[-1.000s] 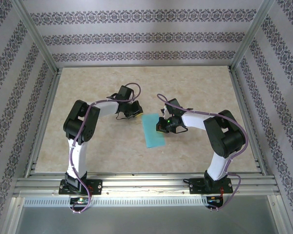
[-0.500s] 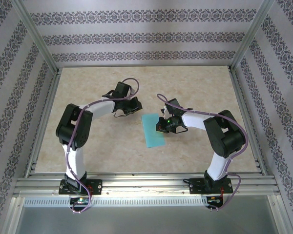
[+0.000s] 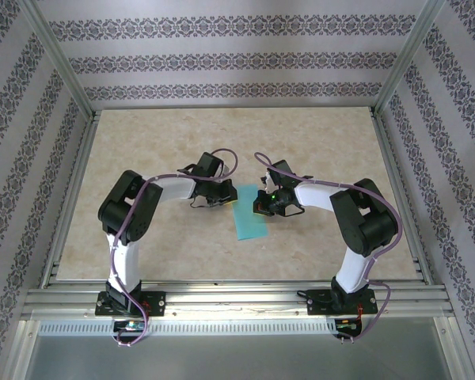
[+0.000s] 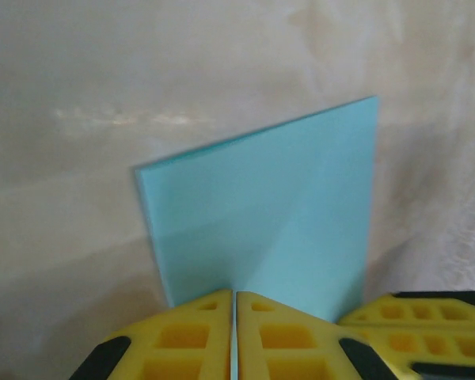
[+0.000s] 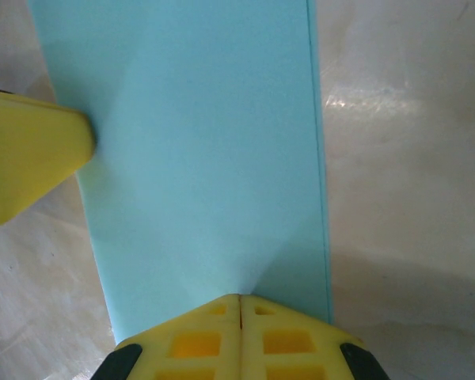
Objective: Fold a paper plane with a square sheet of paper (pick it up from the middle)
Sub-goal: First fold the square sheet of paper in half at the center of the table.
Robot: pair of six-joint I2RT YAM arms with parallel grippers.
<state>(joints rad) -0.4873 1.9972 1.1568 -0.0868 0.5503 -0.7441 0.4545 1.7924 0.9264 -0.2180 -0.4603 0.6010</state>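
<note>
The square sheet of paper (image 3: 248, 223) is turquoise and lies flat on the table as an upright rectangle between the two arms. My left gripper (image 3: 228, 198) is slightly open, with its tips at the sheet's upper left edge. In the left wrist view its tips (image 4: 236, 294) rest on the sheet (image 4: 269, 206), and faint creases fan out from them. My right gripper (image 3: 260, 207) is shut, its tips (image 5: 240, 298) pressing on the sheet (image 5: 198, 142) near the right edge. Each wrist view shows the other gripper's yellow fingers (image 4: 416, 313) (image 5: 32, 150). The paper plane is out of view.
The beige marbled table (image 3: 142, 142) is ringed by aluminium rails (image 3: 237, 297), with patterned walls behind and at both sides. Both arms reach inward from the near edge and their grippers stand close together over the sheet.
My left gripper swung away to the upper left, then came back down and right onto the sheet's left edge. The right gripper and the sheet have stayed put.
</note>
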